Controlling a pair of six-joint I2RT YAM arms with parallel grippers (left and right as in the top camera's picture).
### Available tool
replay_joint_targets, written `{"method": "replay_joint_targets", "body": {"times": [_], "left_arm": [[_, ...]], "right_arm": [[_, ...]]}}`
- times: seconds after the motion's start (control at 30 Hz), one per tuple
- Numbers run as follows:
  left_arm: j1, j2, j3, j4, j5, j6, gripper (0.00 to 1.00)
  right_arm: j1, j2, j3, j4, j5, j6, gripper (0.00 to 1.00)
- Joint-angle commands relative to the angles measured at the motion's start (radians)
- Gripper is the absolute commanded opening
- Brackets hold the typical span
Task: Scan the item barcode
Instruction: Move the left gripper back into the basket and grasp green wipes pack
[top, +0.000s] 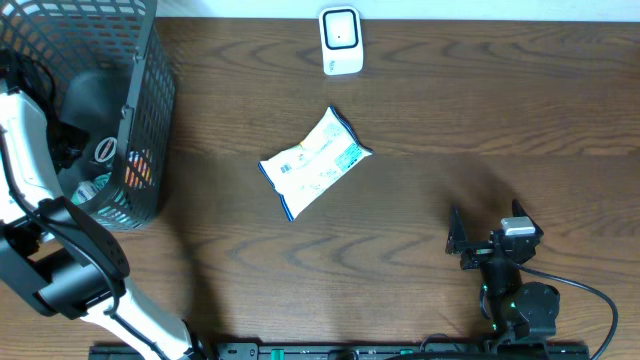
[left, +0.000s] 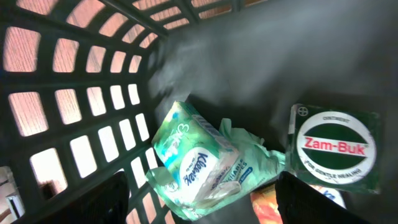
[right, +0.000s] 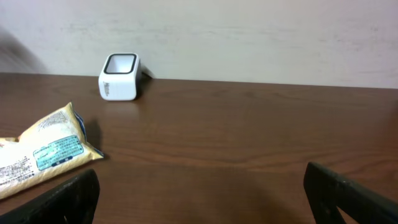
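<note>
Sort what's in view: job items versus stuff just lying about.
Job: barcode scanner; black basket; Kleenex pack, probably the pick, under the open left claw.
Lying about: Zam-Buk ointment; snack packet; open right claw, idle.

The table (top: 450, 120) is brown wood-grain, the basket (top: 150, 120) black lattice, the scanner (top: 341, 41) white with a black window, the packet (top: 315, 163) cream with blue edging, the tissue pack (left: 193, 162) mint-green, the tin (left: 336, 147) green, white and red.
</note>
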Motion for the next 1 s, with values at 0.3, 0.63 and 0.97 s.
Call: {"method": "replay_joint_targets", "body": {"times": [0.3,0.63,0.97], "left_arm": [[-0.001,0.057,-0.169,0.077,-0.013,0.132,0.74],[0.0,0.057,-0.259,0.132,-0.012,0.205,0.45],[0.0,0.04,-0.251,0.113,-0.006,0.235,0.07]], "right_arm": [[-0.003,-0.005,-0.002,-0.002,0.004,-0.007,0.99],[-0.003,-0.005,-0.002,-0.003,0.004,-0.007,0.99],[-0.003,-0.005,-0.002,-0.003,0.004,-0.007,0.99]]}}
